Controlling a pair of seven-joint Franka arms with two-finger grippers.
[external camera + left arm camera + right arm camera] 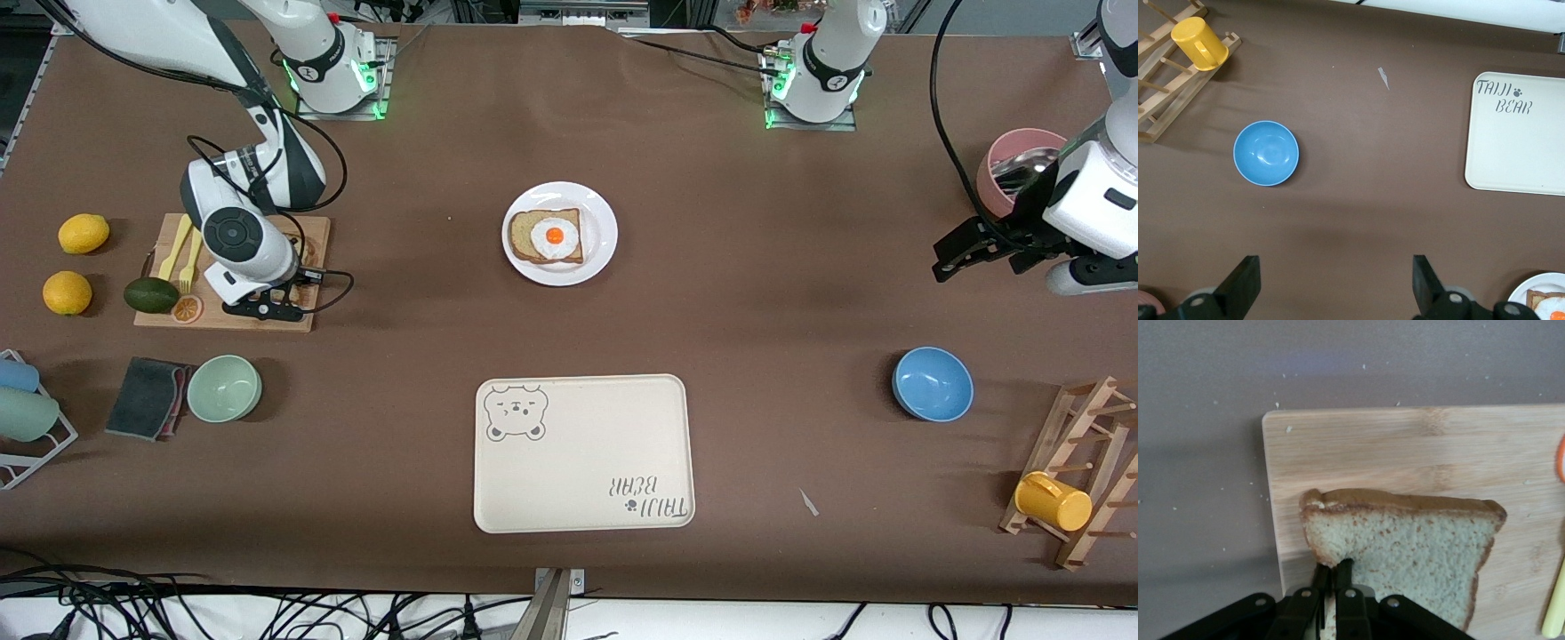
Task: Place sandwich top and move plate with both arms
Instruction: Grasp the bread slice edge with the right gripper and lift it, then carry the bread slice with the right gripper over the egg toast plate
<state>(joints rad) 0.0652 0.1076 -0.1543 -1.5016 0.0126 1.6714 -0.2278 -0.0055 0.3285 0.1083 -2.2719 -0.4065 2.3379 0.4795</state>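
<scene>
The right gripper [1333, 583] pinches the bread slice [1405, 547] at its edge on the cutting board [302, 233], well apart from the plate [601, 233] toward the table's middle. The left gripper [1331, 287] waits, fingers spread, above bare table.

Table cover [756, 293]: matt brown, cloth-like, faint creases at upper centre of front view. Plate [603, 233]: glossy white, glazed look. Tray [582, 462]: smooth cream, matt, printed bear. Board [1405, 453]: pale wood, visible grain, crumbs on it. Bread [1405, 547]: porous speckled crumb, darker smooth crust. Blue bowl [1266, 153]: glossy, with highlights. Green bowl [224, 388]: smooth, satin. Rack [1080, 471]: bare wood dowels. Yellow cup [1053, 501]: shiny plastic look. Arms [836, 53]: glossy white shells.
</scene>
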